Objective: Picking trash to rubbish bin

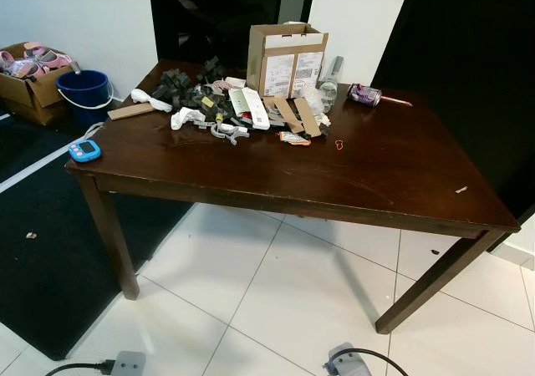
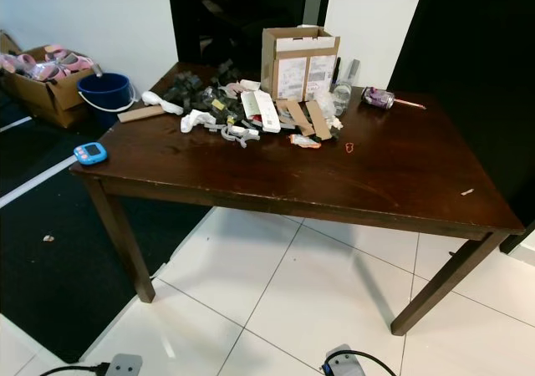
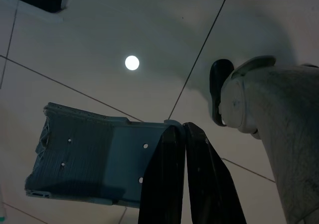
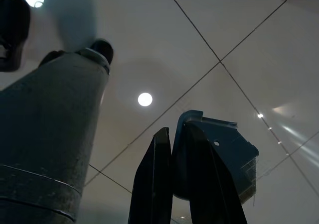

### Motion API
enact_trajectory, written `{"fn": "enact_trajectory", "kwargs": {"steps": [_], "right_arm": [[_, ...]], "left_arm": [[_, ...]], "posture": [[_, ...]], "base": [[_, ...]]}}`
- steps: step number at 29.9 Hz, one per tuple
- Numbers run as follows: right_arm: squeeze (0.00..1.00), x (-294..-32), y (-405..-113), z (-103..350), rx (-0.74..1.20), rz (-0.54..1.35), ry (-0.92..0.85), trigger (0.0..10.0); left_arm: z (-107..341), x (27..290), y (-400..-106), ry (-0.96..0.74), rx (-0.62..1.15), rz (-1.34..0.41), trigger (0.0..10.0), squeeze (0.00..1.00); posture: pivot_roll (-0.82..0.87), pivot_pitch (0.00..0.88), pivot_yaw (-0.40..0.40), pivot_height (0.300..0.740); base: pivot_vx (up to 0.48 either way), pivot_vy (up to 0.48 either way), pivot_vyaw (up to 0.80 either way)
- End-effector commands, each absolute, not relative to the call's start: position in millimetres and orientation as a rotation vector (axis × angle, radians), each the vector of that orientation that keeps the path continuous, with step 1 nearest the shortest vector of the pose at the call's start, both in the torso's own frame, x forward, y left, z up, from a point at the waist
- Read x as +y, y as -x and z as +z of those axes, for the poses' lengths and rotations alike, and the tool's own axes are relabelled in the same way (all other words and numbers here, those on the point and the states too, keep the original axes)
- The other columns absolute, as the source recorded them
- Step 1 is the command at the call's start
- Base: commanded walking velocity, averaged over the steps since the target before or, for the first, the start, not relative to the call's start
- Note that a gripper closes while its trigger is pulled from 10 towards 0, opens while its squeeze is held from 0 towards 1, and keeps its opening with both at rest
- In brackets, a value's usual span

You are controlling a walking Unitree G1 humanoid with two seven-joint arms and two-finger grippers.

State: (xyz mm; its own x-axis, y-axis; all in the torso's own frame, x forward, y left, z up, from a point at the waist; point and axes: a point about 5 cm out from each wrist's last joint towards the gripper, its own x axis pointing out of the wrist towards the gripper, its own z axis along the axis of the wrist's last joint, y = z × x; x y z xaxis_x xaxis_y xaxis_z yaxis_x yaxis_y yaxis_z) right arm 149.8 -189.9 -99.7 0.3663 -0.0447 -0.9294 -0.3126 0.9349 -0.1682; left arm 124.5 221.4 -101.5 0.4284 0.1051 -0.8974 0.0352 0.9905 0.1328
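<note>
A dark wooden table point(image 1: 368, 175) stands before me. On its far half lies a pile of trash point(image 1: 226, 110): cardboard strips, white wrappers and dark grey pieces. Behind the pile stands an open cardboard box point(image 1: 286, 58), with a clear plastic bottle point(image 1: 328, 88) and a crushed can point(image 1: 364, 94) to its right. A blue bucket point(image 1: 85, 89) sits on the floor beyond the table's left end. Both arms hang idle over the white tiles. My left gripper point(image 3: 184, 128) is shut on nothing, pointing at the floor beside my foot. My right gripper point(image 4: 174, 130) is likewise shut and empty.
A small blue device point(image 1: 84, 150) lies at the table's near left corner, and a white scrap point(image 1: 461, 190) near its right edge. A cardboard box of pink shoes point(image 1: 33, 75) stands at far left. A black mat point(image 1: 50, 259) covers the floor on the left.
</note>
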Motion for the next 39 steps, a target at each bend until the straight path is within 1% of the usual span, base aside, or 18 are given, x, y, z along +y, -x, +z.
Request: {"fn": "enact_trajectory", "kwargs": {"steps": [1, 5, 6, 8, 12, 15, 16, 17, 18, 21, 24, 25, 27, 28, 30, 33, 37, 39], "right_arm": [[0.0, -189, -147, -101, 1.19, 0.139, 0.265, 10.0], [0.0, -177, -152, -100, 1.162, 0.101, 0.101, 10.0], [0.0, -177, -152, -100, 1.162, 0.101, 0.101, 10.0], [0.0, -167, -156, -99, 1.154, 0.133, 0.02, 10.0], [0.0, -160, -158, -98, 1.142, 0.164, -0.018, 10.0], [0.0, -154, -168, -94, 1.08, 0.156, -0.119, 10.0], [0.0, -154, -176, -90, 1.037, 0.127, -0.191, 10.0], [0.0, -154, -176, -90, 1.037, 0.127, -0.191, 10.0], [0.0, -155, -183, -86, 1.0, 0.094, -0.253, 10.0], [0.0, -162, -203, -76, 0.917, -0.001, -0.357, 10.0], [0.0, -164, -206, -74, 0.911, -0.017, -0.345, 10.0], [0.0, -165, -207, -74, 0.919, -0.014, -0.303, 10.0], [0.0, -166, -204, -76, 0.964, 0.055, -0.11, 10.0], [0.0, -166, -204, -76, 0.964, 0.055, -0.11, 10.0], [0.0, -161, -198, -80, 0.993, 0.136, -0.006, 10.0], [0.0, -155, -196, -81, 0.989, 0.154, -0.048, 10.0], [0.0, -151, -202, -78, 0.963, 0.145, -0.086, 10.0], [0.0, -148, -208, -74, 0.94, 0.145, -0.091, 10.0]], "left_arm": [[-105, 214, -117, -0.132, 1.152, 0.025, 10.0, 0.0], [-105, 215, -116, -0.131, 1.158, 0.027, 10.0, 0.0], [-105, 215, -116, -0.131, 1.158, 0.027, 10.0, 0.0], [-106, 216, -115, -0.133, 1.16, 0.026, 10.0, 0.0], [-106, 216, -115, -0.135, 1.162, 0.025, 10.0, 0.0], [-105, 217, -115, -0.139, 1.156, 0.02, 10.0, 0.0], [-104, 217, -120, -0.109, 1.132, 0.049, 10.0, 0.0], [-104, 217, -120, -0.109, 1.132, 0.049, 10.0, 0.0], [-101, 218, -126, -0.074, 1.104, 0.088, 10.0, 0.0], [-91, 218, -154, 0.022, 1.006, 0.158, 10.0, 0.0], [-89, 216, -161, 0.005, 0.988, 0.136, 10.0, 0.0], [-87, 212, -168, -0.04, 0.978, 0.09, 10.0, 0.0], [-85, 205, -173, -0.18, 0.976, -0.015, 10.0, 0.0], [-85, 205, -173, -0.18, 0.976, -0.015, 10.0, 0.0], [-85, 212, -171, -0.205, 0.975, 0.003, 10.0, 0.0], [-81, 224, -174, -0.171, 0.938, 0.083, 10.0, 0.0], [-76, 221, -185, -0.105, 0.887, 0.086, 10.0, 0.0], [-71, 212, -196, -0.067, 0.847, 0.056, 10.0, 0.0]], "posture": [[0.19, 0.0, -0.057, 0.74], [0.19, 0.0, -0.052, 0.74], [0.19, 0.0, -0.052, 0.74], [0.18, 0.0, -0.049, 0.74], [0.18, 0.0, -0.049, 0.74], [0.18, 0.0, -0.049, 0.74], [0.18, 0.0, -0.05, 0.74], [0.18, 0.0, -0.05, 0.74], [0.18, 0.0, -0.05, 0.74], [0.2, 0.0, -0.057, 0.74], [0.2, 0.0, -0.057, 0.74], [0.2, 0.0, -0.058, 0.74], [0.2, 0.0, -0.062, 0.74], [0.2, 0.0, -0.062, 0.74], [0.2, 0.0, -0.061, 0.74], [0.2, 0.0, -0.06, 0.74], [0.2, 0.0, -0.057, 0.74], [0.2, 0.0, -0.056, 0.74]], "base": [[0.0, 0.0, 0.0], [0.0, 0.0, 0.0], [0.0, 0.0, 0.0], [0.0, 0.0, 0.0], [0.0, 0.0, 0.0], [0.0, 0.0, 0.0], [0.0, 0.0, 0.0], [0.0, 0.0, 0.0], [0.0, 0.0, 0.0], [0.0, 0.0, 0.0], [0.0, 0.0, 0.0], [0.0, 0.0, 0.0], [0.0, 0.0, 0.0], [0.0, 0.0, 0.0], [0.0, 0.0, 0.0], [0.0, 0.0, 0.0], [0.0, 0.0, 0.0], [0.0, 0.0, 0.0]]}}
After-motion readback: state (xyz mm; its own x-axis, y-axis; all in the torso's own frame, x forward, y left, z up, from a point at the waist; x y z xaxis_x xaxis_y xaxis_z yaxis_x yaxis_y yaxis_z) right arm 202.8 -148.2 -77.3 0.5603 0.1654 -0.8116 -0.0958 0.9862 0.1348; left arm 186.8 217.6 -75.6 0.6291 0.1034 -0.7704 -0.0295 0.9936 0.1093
